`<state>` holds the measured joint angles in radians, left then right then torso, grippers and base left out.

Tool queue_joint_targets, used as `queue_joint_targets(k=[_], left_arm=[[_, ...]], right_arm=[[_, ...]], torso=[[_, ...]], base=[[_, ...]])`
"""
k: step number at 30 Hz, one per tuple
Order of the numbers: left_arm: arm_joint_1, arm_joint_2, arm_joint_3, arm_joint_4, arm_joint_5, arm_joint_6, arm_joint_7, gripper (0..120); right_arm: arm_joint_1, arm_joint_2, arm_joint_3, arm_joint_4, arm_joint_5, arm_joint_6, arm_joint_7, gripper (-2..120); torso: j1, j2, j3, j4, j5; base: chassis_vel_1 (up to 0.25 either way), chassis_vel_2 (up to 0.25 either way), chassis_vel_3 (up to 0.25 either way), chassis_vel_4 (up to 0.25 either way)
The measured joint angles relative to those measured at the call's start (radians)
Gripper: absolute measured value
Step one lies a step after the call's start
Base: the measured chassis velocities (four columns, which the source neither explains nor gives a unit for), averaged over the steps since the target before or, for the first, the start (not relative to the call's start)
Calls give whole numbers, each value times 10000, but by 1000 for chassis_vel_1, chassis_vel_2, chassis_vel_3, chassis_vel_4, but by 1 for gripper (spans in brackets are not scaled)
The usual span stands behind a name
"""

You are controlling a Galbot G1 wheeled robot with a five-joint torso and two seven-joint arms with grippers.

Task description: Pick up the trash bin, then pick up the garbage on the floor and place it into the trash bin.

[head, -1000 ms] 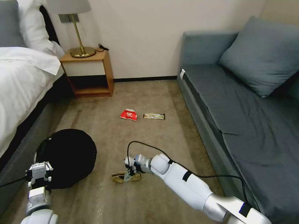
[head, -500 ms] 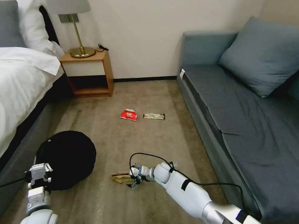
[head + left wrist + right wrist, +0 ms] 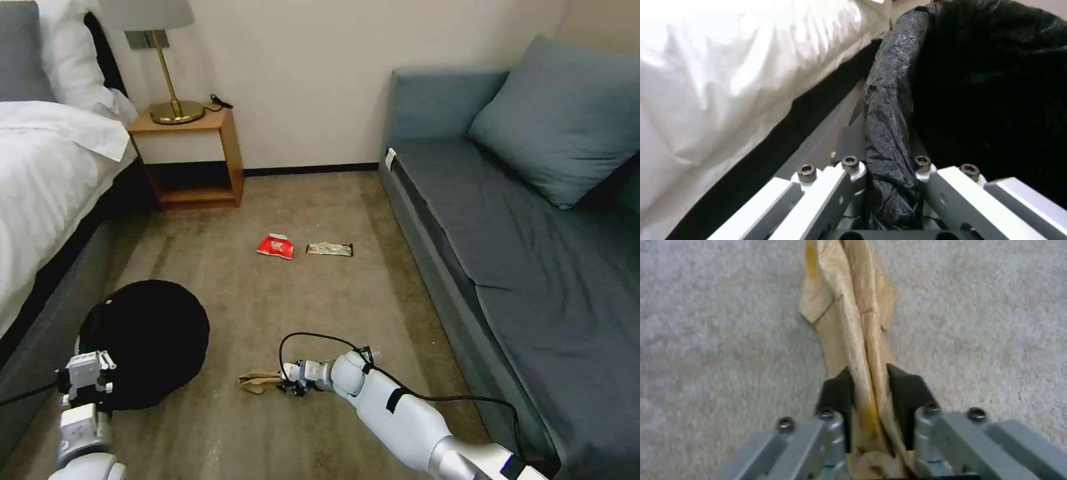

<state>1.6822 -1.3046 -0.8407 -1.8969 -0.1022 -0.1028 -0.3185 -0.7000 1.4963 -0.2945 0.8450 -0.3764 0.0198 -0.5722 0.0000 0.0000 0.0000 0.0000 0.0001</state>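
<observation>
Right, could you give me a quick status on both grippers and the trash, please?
Left gripper shut on trash bin rim. Right gripper shut on brown paper bag, low on carpet. Snack packet and bar wrapper on floor.

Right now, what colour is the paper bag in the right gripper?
Tan brown paper bag, pinched by the right gripper; clearest in the right wrist view.

Open carpet (image 3: 313,300) ran between bed (image 3: 47,220) and sofa (image 3: 507,267). Trash bin (image 3: 143,340) blocked lane along bed side, tight against bed frame. Red-white packet (image 3: 275,246) and bar wrapper (image 3: 329,249) lay mid-floor, bare carpet all round. Nightstand (image 3: 193,157) closed far corner beside bed.
</observation>
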Motion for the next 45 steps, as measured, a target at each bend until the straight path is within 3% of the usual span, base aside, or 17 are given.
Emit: queue_joint_targets(k=[6, 23, 31, 33, 35, 36, 39, 45], left_arm=[[47, -15, 3, 58, -27, -110, 61, 6], [104, 42, 80, 225, 41, -296, 132, 6], [72, 84, 150, 272, 164, -318, 132, 6], [63, 81, 171, 258, 181, -303, 146, 6], [54, 68, 197, 226, 210, -284, 206, 6], [54, 68, 197, 226, 210, -284, 206, 6], [-7, 27, 232, 218, 261, -292, 232, 6], [-18, -110, 280, 102, 335, -358, 234, 6]], right_arm=[[152, -76, 240, 38, -147, 3, -27, 0], [206, -436, 1919, 758, 98, 296, -122, 0], [212, -669, 2021, 3031, 2327, 29, 107, 0], [258, -604, 1842, 3612, 3534, 77, 459, 0], [280, -585, 1388, 4170, 5540, 114, 458, 0], [280, -585, 1388, 4170, 5540, 114, 458, 0], [215, -558, 663, 4734, 7368, -380, 198, 0], [7, -97, 92, 4542, 7928, -273, -395, 0]], torso=[[-1, 0, 0, 0, 0], [0, 0, 0, -1, 0], [-1, 0, 0, -1, -1], [0, 0, 0, -1, -2], [0, 0, 1, 0, 0], [0, 0, 1, 0, 0], [0, 0, 0, 0, -2], [0, 0, 0, 0, -3]], base=[[0, 0, 0, 0], [0, 0, 0, 0], [0, 0, 0, 0], [0, 0, 0, 0], [0, 0, 0, 0], [0, 0, 0, 0], [0, 0, 0, 0], [0, 0, 0, 0]])
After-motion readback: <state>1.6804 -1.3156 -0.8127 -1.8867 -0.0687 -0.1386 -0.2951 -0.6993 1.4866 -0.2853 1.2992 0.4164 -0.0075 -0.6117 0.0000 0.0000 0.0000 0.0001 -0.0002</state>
